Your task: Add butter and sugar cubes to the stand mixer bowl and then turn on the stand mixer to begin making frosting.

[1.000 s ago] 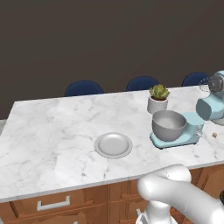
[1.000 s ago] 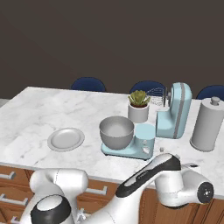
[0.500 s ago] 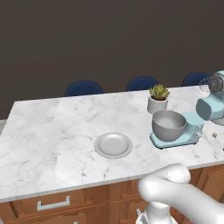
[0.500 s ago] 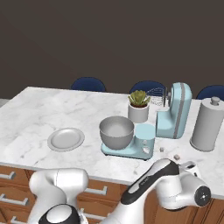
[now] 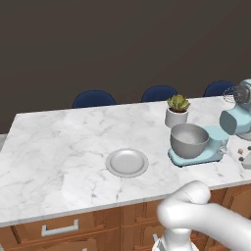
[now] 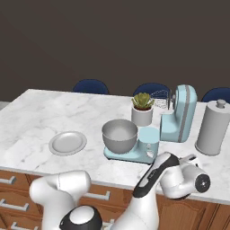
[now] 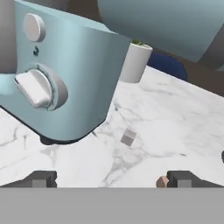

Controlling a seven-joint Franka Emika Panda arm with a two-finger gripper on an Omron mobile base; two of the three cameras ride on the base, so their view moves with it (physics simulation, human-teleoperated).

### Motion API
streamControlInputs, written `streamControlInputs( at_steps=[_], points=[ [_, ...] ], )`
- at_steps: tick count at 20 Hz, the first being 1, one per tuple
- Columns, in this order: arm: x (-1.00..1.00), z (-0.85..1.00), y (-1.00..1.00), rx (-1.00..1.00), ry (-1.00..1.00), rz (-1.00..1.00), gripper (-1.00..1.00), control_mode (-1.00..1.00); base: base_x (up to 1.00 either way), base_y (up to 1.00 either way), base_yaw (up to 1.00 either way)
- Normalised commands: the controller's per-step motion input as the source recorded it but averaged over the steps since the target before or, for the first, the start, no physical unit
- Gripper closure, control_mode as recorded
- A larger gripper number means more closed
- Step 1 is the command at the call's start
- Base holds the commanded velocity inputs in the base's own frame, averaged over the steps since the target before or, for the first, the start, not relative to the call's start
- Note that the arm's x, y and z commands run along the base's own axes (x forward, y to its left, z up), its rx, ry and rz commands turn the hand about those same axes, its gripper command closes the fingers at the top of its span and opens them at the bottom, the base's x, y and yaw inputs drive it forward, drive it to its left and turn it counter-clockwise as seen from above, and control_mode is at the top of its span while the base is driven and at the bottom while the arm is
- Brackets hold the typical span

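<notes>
Blue mixer (image 7: 65,74): filled the hand view's upper left, white knob (image 7: 33,89) facing.
Bowl (image 6: 119,135): sat on the mixer's base, centre frame.
Cube (image 7: 128,137): lay mid-frame on marble.
Gripper (image 7: 111,179): spread wide, holding nothing.

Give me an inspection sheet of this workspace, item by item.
Surface: white marble counter over wooden drawers.
Job's things: stand mixer with head tilted up; stand mixer bowl on its base; a small pale cube on the counter beside the mixer.
Clutter: grey plate, potted plant, grey canister.
Grippers: gripper low by the mixer's knob, jaws open, holding nothing.
Cables: nothing seen.
Surroundings: blue chairs, dark wall.
</notes>
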Motion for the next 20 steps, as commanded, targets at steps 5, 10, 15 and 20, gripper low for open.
streamControlInputs(
  at_steps=[5,10,15,20],
  points=[
    [0.28,-0.06,-0.46,0.0,-0.02,0.13,-1.0,-1.0,0.0,0.0,0.0],
    [0.22,-0.13,-0.4,0.0,0.0,0.11,-1.0,-1.0,0.0,0.0,0.0],
    [0.23,-0.25,-0.18,0.0,0.04,0.1,-1.0,-1.0,0.0,0.0,0.0],
    [0.11,-0.29,-0.01,-0.02,0.1,0.03,-1.0,-1.0,0.0,0.0,0.0]
  ],
)
